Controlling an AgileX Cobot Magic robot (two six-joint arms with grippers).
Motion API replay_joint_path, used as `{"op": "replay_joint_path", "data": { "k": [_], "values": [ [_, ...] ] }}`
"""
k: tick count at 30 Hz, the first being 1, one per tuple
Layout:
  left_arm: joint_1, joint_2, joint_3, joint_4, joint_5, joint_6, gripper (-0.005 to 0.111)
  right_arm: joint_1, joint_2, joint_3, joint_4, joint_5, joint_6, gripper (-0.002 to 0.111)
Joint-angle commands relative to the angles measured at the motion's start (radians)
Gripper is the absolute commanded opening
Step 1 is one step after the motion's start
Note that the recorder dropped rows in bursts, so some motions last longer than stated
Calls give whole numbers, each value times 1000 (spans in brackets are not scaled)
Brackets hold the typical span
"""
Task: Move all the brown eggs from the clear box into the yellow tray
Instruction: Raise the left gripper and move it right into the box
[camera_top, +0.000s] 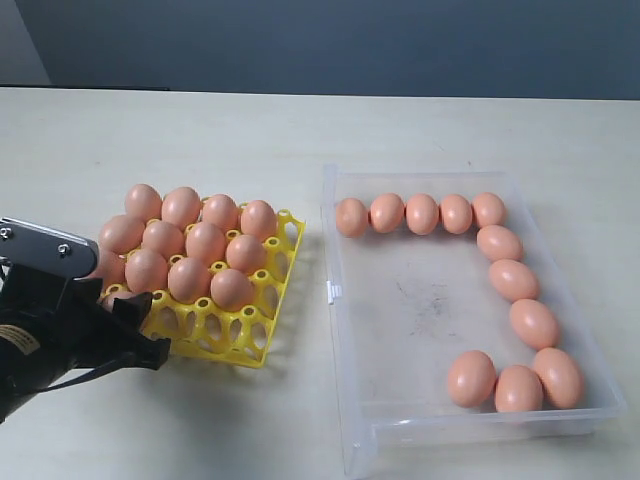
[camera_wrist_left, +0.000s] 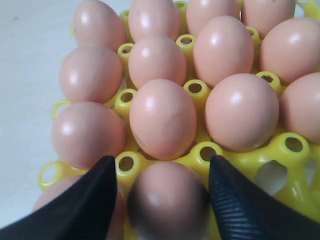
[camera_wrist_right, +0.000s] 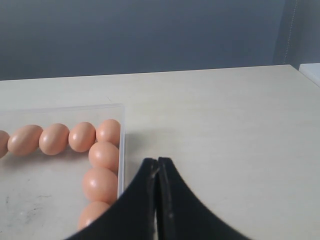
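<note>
The yellow tray lies left of the clear box and holds several brown eggs in its cups. More brown eggs line the box's far and right walls. My left gripper is at the tray's near left corner. In the left wrist view its jaws straddle one egg that sits in a tray cup; a narrow gap shows beside one finger. My right gripper is shut and empty, held well above the table, away from the box and its eggs.
The tray's row nearest the camera has open cups. The middle of the box floor is bare and scuffed. A light tabletop surrounds both, with a dark wall behind.
</note>
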Motion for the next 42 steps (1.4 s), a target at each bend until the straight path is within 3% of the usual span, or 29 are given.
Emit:
{"op": "replay_joint_path", "data": {
  "k": [1,22,31,34,39,42],
  "values": [
    [2,4,-3,-21,12,13,54,0,-4,2,-1,-7,-5,-1],
    [2,-98,-3,-19,-52,65,54,0,-4,2,-1,-7,-5,-1],
    [2,-195,-133,-19,68,114,53,0,-4,2,3,-7,-5,-1],
    [2,-205,-255,-28,216,116,53,0,-4,2,3,-7,-5,-1],
    [2,-149,-521,15,708,116,53,0,-4,2,3,-7,-5,-1],
    [2,-82,-653,30,913,116,53,0,-4,2,3,-7,-5,-1]
  ]
}}
